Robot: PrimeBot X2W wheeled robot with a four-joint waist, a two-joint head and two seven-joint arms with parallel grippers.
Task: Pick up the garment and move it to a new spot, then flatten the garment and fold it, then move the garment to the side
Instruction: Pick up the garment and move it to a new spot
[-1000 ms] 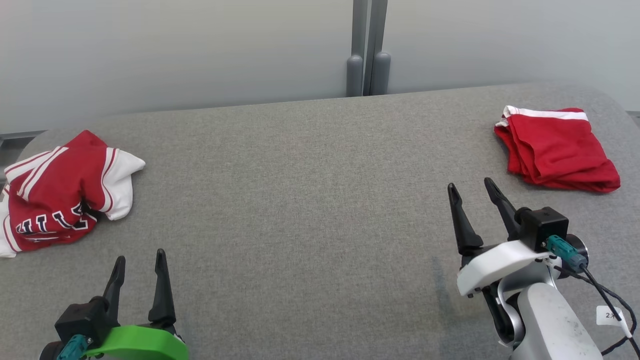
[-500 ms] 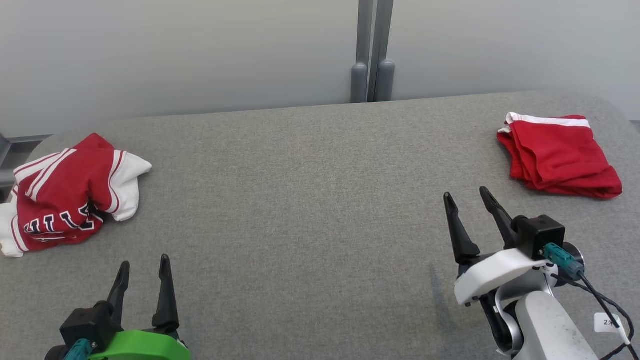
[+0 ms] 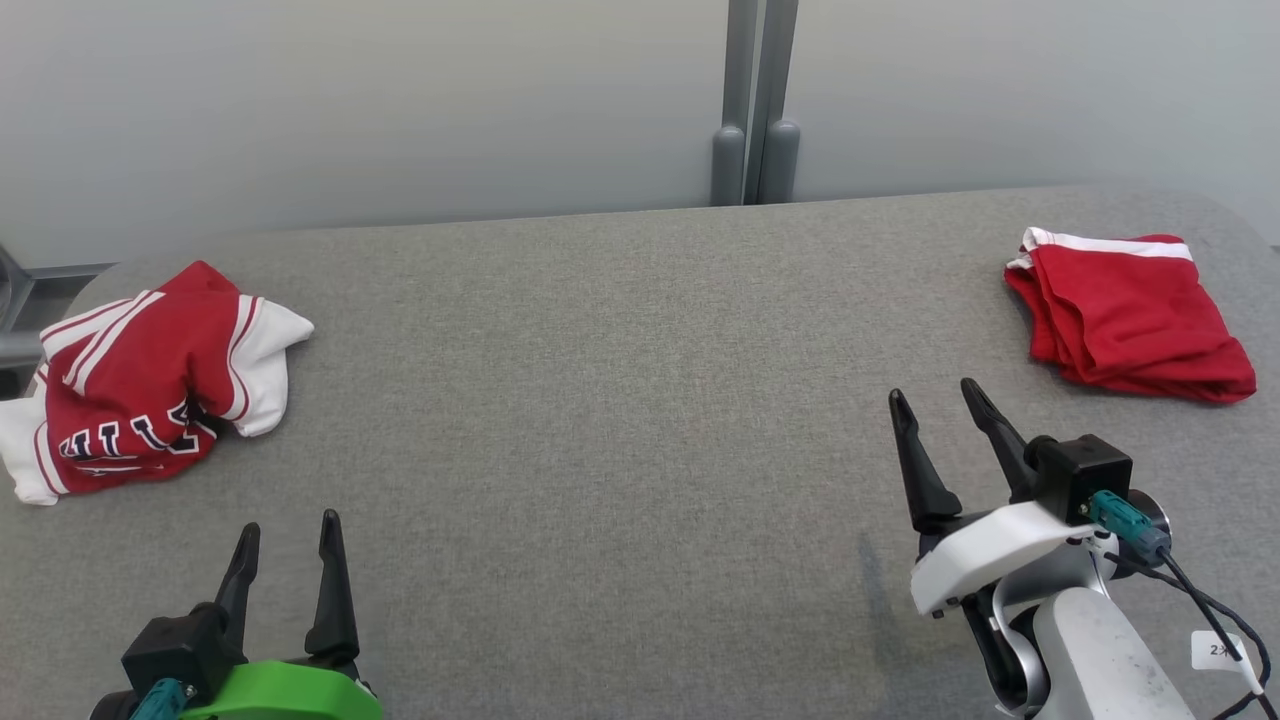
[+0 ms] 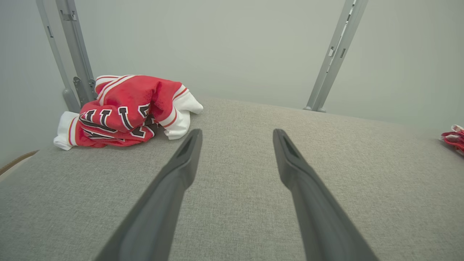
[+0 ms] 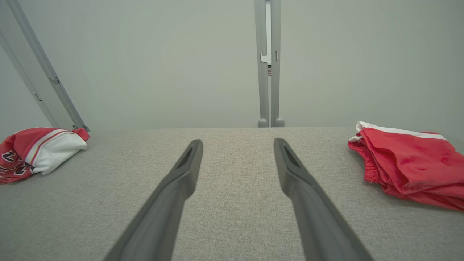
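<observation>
1. since a second ago the whole head view has slid a little right and down: the camera turned, not the cloth. both garments keep their spots on the table (image 3: pixel 620 400), and the grippers have hardly shifted.
2. the left gripper (image 3: pixel 289 525) and right gripper (image 3: pixel 935 392) both stand spread wide and empty over bare table.
3. the jersey (image 3: pixel 150 385) lies crumpled at the table's left edge. the shorts (image 3: pixel 1130 315) lie folded at the right, likely done.
4. so the jersey looks like the one to pick. it lies ahead and left of the left gripper, well apart from it, and much farther from the right one.
5. its long axis runs slantwise, near-left to far-right. the left arm is nearer and would reach forward and leftward.
</observation>
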